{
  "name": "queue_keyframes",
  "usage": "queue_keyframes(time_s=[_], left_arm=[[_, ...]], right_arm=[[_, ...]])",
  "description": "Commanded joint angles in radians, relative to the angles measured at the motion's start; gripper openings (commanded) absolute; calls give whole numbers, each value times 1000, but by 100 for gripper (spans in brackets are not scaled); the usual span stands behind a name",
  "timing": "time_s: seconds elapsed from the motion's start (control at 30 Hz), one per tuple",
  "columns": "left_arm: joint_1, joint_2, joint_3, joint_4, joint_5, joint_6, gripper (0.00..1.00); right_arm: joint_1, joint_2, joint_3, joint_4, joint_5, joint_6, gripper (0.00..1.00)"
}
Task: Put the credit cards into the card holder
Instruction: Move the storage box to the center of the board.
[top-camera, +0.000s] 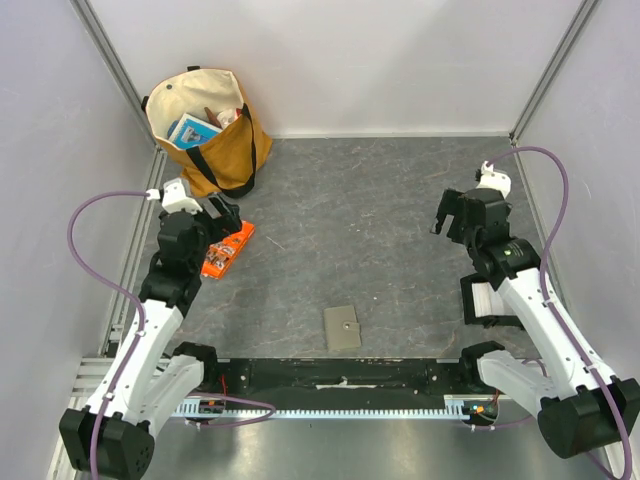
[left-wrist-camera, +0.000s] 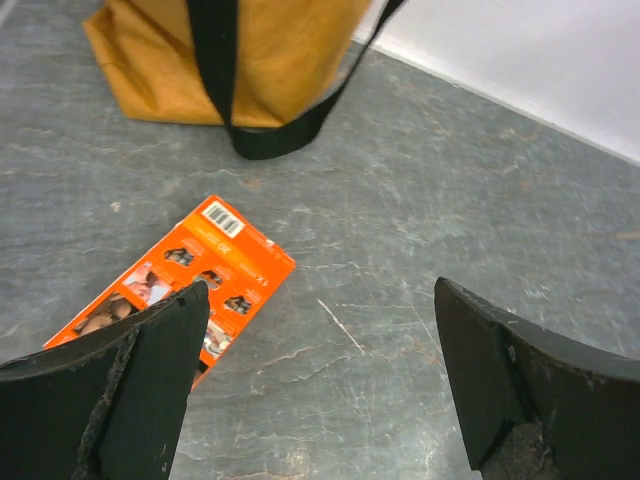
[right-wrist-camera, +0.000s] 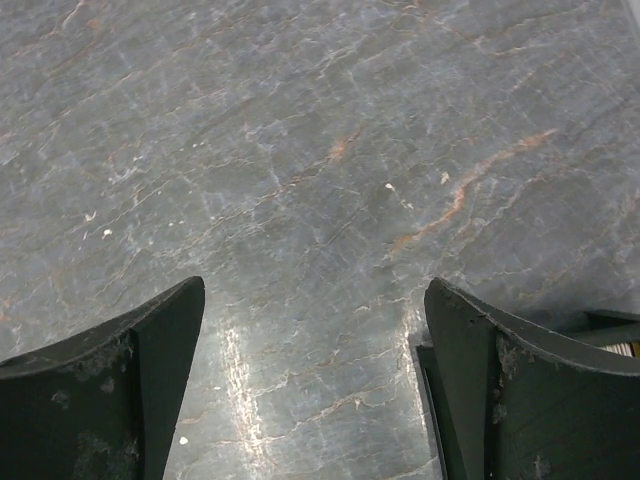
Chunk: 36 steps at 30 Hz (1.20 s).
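Plainly, nothing is loaded: left gripper (left-wrist-camera: 320, 288) and right gripper (right-wrist-camera: 315, 285) are held open, empty; card holder (top-camera: 342, 328) is left shut, well apart from their fingers.

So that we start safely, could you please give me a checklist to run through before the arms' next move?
1. Left gripper fingers open, empty: ok.
2. Right gripper fingers open, empty: ok.
3. Card holder open: not ok, lies closed.
4. Credit cards unobstructed: cannot tell, right arm overlaps their black tray.
5. Orange packet apart from card holder: ok.
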<state>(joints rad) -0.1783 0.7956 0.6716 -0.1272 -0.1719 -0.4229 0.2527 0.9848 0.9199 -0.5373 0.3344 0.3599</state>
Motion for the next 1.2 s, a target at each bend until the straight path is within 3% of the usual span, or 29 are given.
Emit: queue_keyframes(time_s=[0.0,0.07,0.2,0.47,0.53,0.8,1.17], left_arm=[[-3,27,103,-122,-129,-92,99],[0,22,123,-176,-53,-123,99],[2,5,83,-109,95,-138,99],[-3,105,137,-140,389,-51,93],[-32,119,131,-138,379,-44,93],[-300,202,148,-178,114,21,94],[-320,209,108,-137,160,38,94]], right_arm=[[2,-9,1,-26,118,94,98],[-1,-14,-3,-49,152,128,98],[-6,17,36,-160,244,229,98],[-104,35,77,-329,316,353,98],[-157,17,73,-337,286,355,98],[-361,-3,56,-368,223,334,98],[-409,113,-94,-172,52,309,98]])
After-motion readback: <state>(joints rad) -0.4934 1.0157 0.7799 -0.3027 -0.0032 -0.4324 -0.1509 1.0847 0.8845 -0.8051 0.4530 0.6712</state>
